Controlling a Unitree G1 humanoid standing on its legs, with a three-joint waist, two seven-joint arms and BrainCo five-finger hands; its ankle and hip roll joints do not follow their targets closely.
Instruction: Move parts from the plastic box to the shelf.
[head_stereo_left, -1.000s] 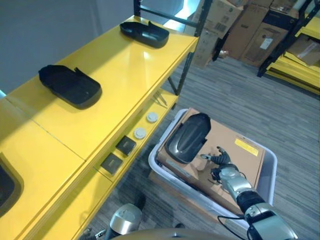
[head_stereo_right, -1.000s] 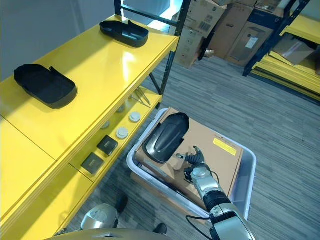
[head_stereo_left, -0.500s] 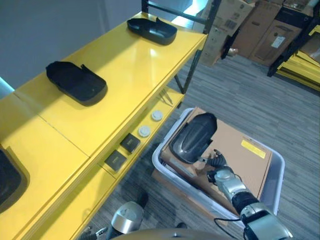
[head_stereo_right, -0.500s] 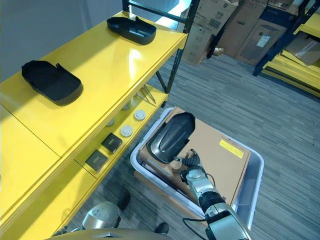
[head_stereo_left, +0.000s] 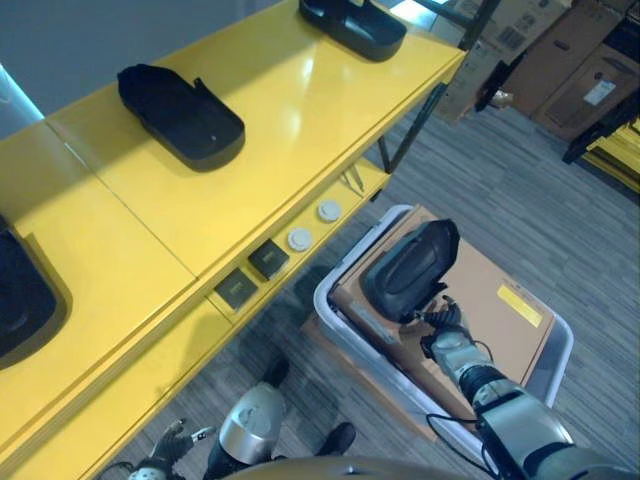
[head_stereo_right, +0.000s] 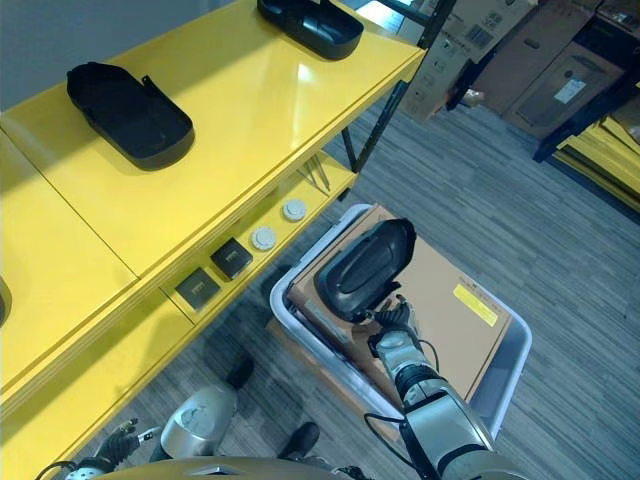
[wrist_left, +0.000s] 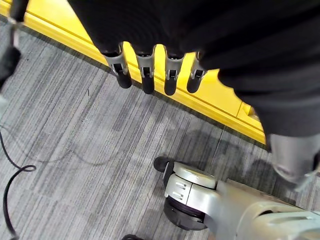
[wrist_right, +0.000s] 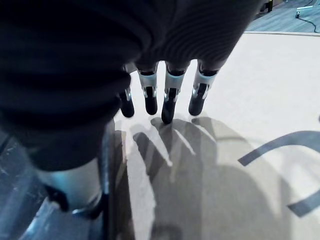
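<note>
The right robot hand (wrist_right: 165, 95) hangs with relaxed fingers (wrist_right: 169, 106) just above a pale cardboard sheet (wrist_right: 240, 105). Their shadows fall on it.

Two head eyes steeply down on shelf (head_stereo_left: 250, 150) and plastic box (head_stereo_left: 345, 335); wrist cameras close along fingers (wrist_right: 170, 102).

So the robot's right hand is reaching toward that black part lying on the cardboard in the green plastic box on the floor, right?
Nearly. The plastic box is pale grey, not green, as the right eye view shows. The rest holds: the right hand is beside the black part on the cardboard, on the floor.
</note>
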